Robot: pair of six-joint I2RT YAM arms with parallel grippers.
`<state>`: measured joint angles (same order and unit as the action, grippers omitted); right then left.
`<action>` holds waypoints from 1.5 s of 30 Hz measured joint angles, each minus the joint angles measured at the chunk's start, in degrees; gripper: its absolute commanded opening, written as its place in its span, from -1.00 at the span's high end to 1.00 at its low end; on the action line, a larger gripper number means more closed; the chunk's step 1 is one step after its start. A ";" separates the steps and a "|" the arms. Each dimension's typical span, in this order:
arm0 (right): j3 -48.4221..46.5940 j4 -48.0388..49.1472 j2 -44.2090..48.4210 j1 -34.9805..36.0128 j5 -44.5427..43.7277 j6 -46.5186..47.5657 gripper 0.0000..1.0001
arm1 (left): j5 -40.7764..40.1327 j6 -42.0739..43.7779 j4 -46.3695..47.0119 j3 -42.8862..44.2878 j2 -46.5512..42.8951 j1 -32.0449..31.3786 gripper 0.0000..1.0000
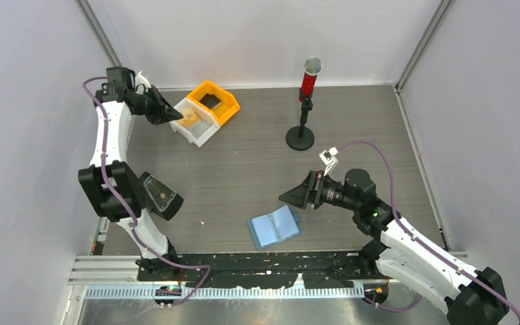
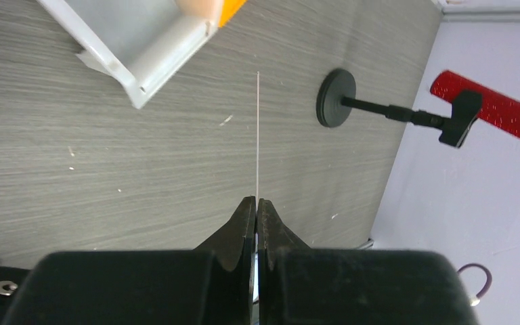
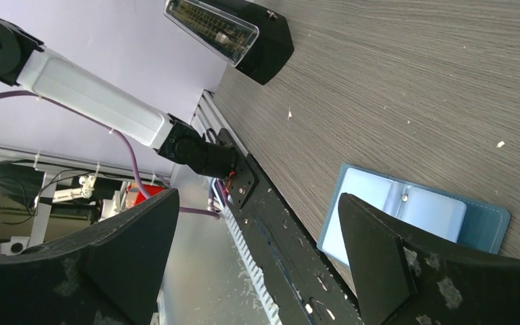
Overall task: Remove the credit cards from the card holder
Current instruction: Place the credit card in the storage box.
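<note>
Lying opened flat on the grey surface [image 1: 244, 169], the light-blue card holder [image 1: 275, 227] is showing its inner pockets upward. The right end effector [image 1: 286, 198] is hovering just beyond the card holder, apart from it, with its jaws standing wide apart and gripping nothing. In the right wrist view the card holder [image 3: 413, 210] is appearing partly behind one finger of that end effector [image 3: 257, 200].

Well beyond the card holder and to its left, a white bin [image 1: 200, 132] and an orange bin [image 1: 227, 108] are sitting side by side, touching. An orange-tan credit card [image 1: 189, 116] is lying in the white bin, and a dark credit card [image 1: 211, 100] is lying in the orange bin.

Farther left of the card holder than both bins, the left end effector [image 1: 172, 114] is pointing at the white bin. Its fingers are pressing together on a thin pale card [image 2: 257, 135], which the left wrist view is showing edge-on as a fine line projecting from the tips.

A microphone stand [image 1: 301, 137] is standing upright well beyond the card holder, slightly to its right.
</note>
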<state>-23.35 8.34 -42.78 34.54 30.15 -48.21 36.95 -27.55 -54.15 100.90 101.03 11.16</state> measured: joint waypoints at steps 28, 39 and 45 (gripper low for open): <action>-4.68 -7.39 -2.73 0.00 -2.08 3.65 -0.94 | -2.58 -1.42 -1.64 17.92 22.49 2.84 0.99; -7.08 -7.56 -8.20 0.00 -2.84 4.63 -0.94 | -2.62 -3.67 -0.07 25.70 31.30 2.84 0.92; -9.20 -7.56 -12.13 0.00 -2.82 5.16 -0.94 | -2.64 -3.65 0.37 26.47 33.97 2.84 0.88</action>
<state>-32.56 0.78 -54.92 34.54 27.33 -43.05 34.30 -31.20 -53.78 127.37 135.00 14.00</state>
